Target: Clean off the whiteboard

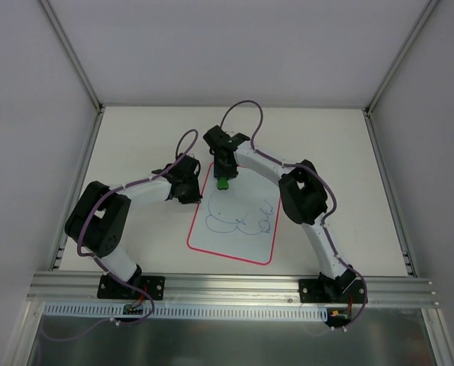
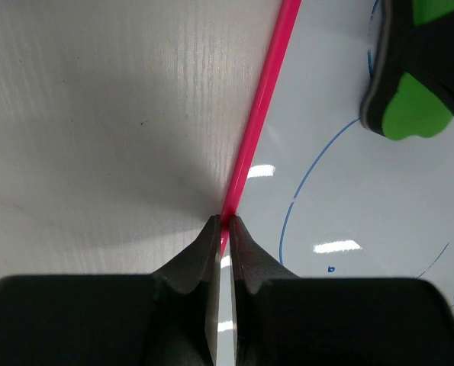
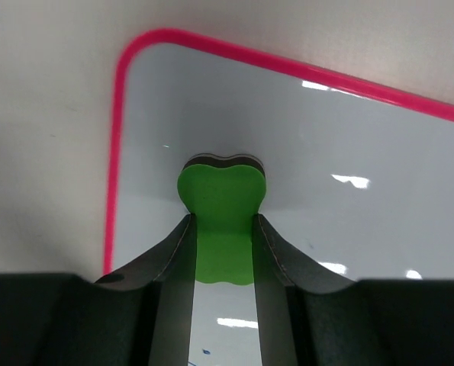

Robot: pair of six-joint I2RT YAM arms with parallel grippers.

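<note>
The whiteboard (image 1: 234, 245) lies flat on the table, white with a pink border and blue scribbles across its middle. My right gripper (image 1: 223, 169) is shut on a green eraser (image 1: 223, 182) and holds it down on the board near its far left corner. In the right wrist view the eraser (image 3: 220, 200) sits between the fingers on the board (image 3: 349, 137). My left gripper (image 1: 194, 191) is shut, its tips (image 2: 225, 222) resting on the board's pink left border (image 2: 261, 99). The eraser (image 2: 413, 110) also shows in the left wrist view.
The pale tabletop (image 1: 326, 152) surrounds the board, with white enclosure walls behind and at both sides. An aluminium rail (image 1: 227, 286) runs along the near edge, where the arm bases are bolted. Purple cables loop above both arms.
</note>
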